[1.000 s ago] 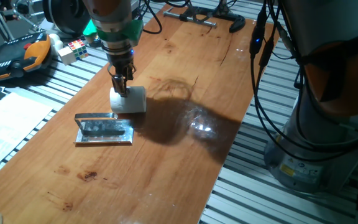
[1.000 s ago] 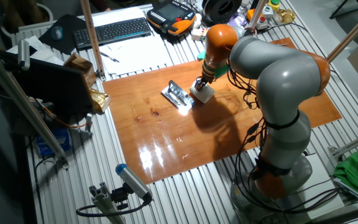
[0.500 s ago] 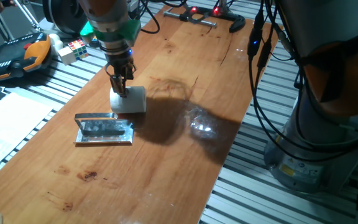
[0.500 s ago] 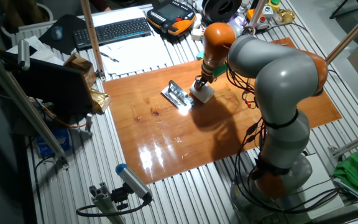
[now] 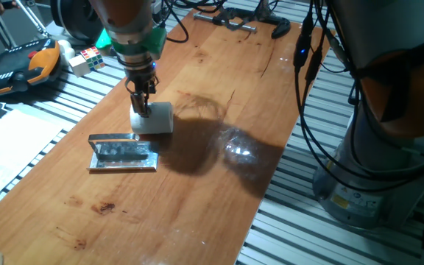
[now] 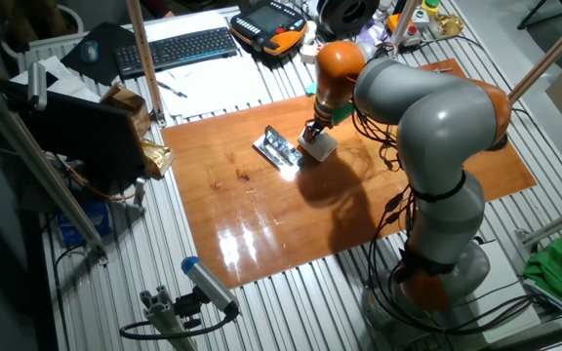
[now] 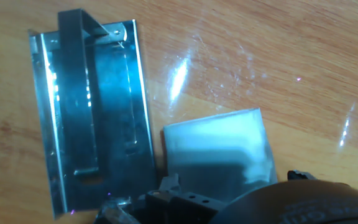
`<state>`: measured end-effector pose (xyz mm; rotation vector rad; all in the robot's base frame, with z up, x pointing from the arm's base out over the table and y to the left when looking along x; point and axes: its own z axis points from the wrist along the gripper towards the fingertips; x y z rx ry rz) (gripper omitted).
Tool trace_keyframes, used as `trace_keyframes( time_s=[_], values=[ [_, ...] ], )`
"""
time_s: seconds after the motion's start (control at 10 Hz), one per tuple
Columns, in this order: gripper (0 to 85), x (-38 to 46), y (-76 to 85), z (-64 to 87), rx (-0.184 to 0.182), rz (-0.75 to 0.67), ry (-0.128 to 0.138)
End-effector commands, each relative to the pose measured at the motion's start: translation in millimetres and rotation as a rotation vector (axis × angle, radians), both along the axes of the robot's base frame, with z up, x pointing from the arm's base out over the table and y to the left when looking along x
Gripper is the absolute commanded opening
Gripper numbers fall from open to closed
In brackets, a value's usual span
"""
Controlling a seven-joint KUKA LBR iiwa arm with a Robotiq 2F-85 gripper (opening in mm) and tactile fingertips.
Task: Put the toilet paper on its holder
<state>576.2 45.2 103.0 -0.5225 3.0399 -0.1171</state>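
On the wooden table, the holder lies flat at the left: a shiny silver rectangular plate with a raised bar running along its far long edge. In the hand view the holder fills the left side, its bar standing off the plate on a bent bracket, its surface mirroring blue and grey. Just right of it, by one short end, sits the toilet paper, a small white roll lying on its side on the wood. From the other fixed view the roll is just beside the holder, and whether they touch cannot be told. In the hand view the toilet paper shows as a pale, softly shaded block with a thin strip of table between it and the plate's edge.

The arm comes down nearly vertical from above, its green-collared wrist over the roll. The gripper points straight down with its dark fingers wide open at the roll's upper left edge; they are not pinching the paper.

Compared with half a second and a second ago, the wrist has barely moved, while roll and holder lie where they were.
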Motion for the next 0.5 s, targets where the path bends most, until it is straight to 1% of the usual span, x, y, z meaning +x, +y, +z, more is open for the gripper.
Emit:
trace_keyframes(
  time_s=[0.0,0.1,0.4],
  values=[
    [85.0,1.6,-0.3,-2.8,-0.008,-0.002,0.0],
    [85.0,2.7,-0.7,-4.4,-0.01,-0.011,0.0],
    [85.0,3.4,-2.1,-6.0,-0.007,0.002,0.013]
  ],
)
